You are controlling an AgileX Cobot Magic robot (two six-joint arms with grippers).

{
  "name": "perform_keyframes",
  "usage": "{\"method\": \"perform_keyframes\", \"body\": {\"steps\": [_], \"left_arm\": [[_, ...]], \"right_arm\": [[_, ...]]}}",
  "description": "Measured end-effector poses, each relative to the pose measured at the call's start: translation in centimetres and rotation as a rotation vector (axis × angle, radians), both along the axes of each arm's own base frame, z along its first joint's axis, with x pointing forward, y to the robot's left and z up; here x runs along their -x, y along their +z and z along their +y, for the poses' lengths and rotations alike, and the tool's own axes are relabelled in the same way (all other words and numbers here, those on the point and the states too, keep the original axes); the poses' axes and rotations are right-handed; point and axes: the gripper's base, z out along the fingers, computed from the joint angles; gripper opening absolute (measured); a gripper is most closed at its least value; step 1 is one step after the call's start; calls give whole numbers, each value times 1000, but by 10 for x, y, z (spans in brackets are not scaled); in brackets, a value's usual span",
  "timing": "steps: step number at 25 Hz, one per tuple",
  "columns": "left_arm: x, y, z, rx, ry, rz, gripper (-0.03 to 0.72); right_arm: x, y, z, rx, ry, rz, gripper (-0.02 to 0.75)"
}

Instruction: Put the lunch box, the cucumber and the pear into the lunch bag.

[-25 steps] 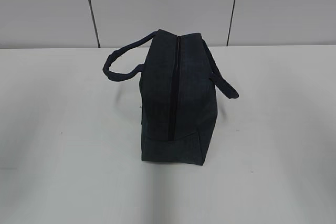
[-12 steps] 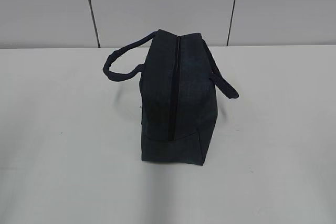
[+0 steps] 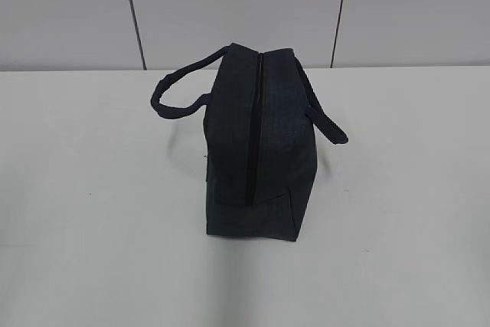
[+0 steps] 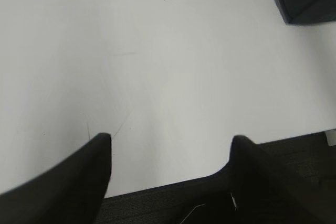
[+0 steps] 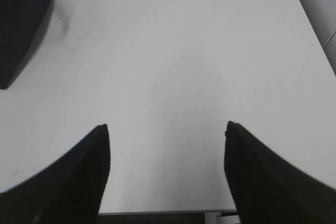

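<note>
Only my claws are moving, both lower, over the last second — the bag (image 3: 255,143) is sitting in the same spot at the centre of the exterior view, on the white counter (image 3: 99,212), with its zipper (image 3: 253,124) running down the top and looking closed. One handle (image 3: 174,89) is looping out to the left, the other (image 3: 325,116) drooping to the right.

The left claw (image 4: 170,145) is hanging spread and empty over bare counter near its front edge; only a dark corner of the bag is showing at the upper right of that frame. The right claw (image 5: 165,132) is likewise spread and holding nothing, with a corner of the bag at the upper left of its frame. Both are well apart from the bag.

The box, the cucumber and the pear are not appearing in any view. Going by the shut zipper and the empty claws, I am judging one of two things — either the items are already inside, or packing is not yet starting. The frames cannot settle which.
</note>
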Motion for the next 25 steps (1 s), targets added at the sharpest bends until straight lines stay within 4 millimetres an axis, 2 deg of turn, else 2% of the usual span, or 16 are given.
{"method": "perform_keyframes", "body": {"steps": [5,12,17,25], "left_arm": [[7,0,2,20,-3,-34,476],[8,0,2,23,0,-35,463],[10,1,4,29,76,-51,447],[34,3,11,59,186,-198,417]], "right_arm": [[0,0,0,2,-1,0,506],[0,0,0,2,-1,0,506],[0,0,0,0,-2,0,506],[5,0,-1,-3,-2,-32,506]]}}
